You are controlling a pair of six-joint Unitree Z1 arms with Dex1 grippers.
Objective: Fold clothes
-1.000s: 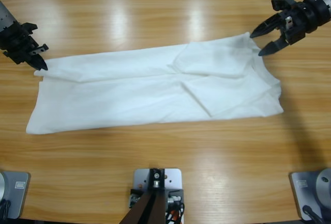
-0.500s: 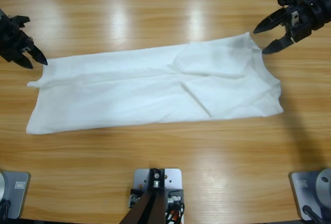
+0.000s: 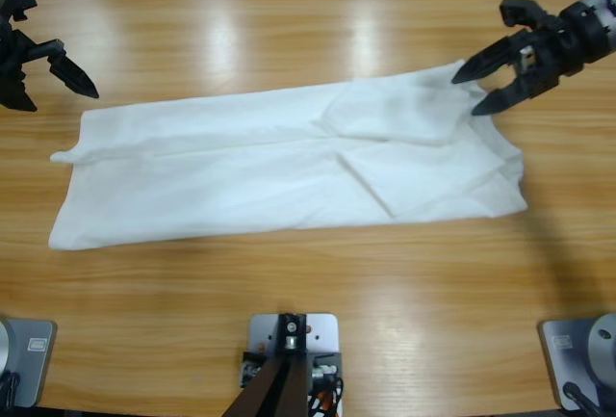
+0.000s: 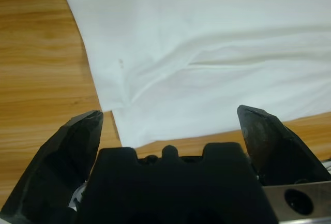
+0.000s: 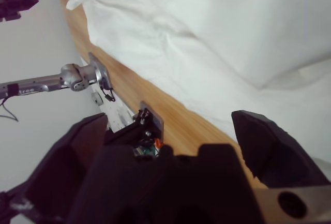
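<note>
The T-shirt (image 3: 289, 167) is lying lengthwise-folded on the bench (image 3: 289, 32). Both grippers, left (image 3: 53, 78) and right (image 3: 474, 88), are hovering with fingers wide, empty; next they probably need to grasp its ends.

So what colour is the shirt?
Plain white shirt, clearest in the high view.

Looking along my left gripper (image 4: 170, 125), its two black jaws spread wide apart and holding nothing, I see the white T-shirt (image 4: 217, 43) lying creased on the wooden table (image 4: 41, 63) beyond the tips.
</note>
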